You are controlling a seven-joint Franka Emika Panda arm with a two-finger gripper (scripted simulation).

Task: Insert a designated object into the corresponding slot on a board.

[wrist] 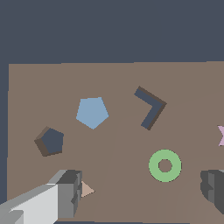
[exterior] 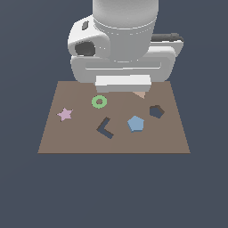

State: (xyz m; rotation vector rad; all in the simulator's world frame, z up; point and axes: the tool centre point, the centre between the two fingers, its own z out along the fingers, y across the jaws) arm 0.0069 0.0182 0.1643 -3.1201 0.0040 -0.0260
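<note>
pentagon block (exterior: 136,124): small, flat, light blue; it lies on the board (exterior: 67,142), not yet in any recess.
landmark: all places below are told from the pentagon slot (exterior: 156,111), a dark navy recess.
block place: just beside the slot, a little toward the near edge of the board in the exterior view, apart from it and not touching.
other things: the dark l-shaped recess (exterior: 105,128) lies past the block on the far side from the slot; the green ring (exterior: 99,101) and the pink star (exterior: 65,114) are further that way; a small tan triangle (exterior: 140,94) sits near the slot.
gripper (wrist: 142,190): fingers spread wide, nothing between them; in the wrist view one finger (wrist: 65,192) stands near the slot and the other beside the ring.
handling, my judgement: probably stiff and light, with smooth short sides, so it can slip or turn.
where to hold: probably on two opposite sides, low near the board, since the block is thin.
risk: if it turns in the grip, the corners will not meet the slot.
</note>
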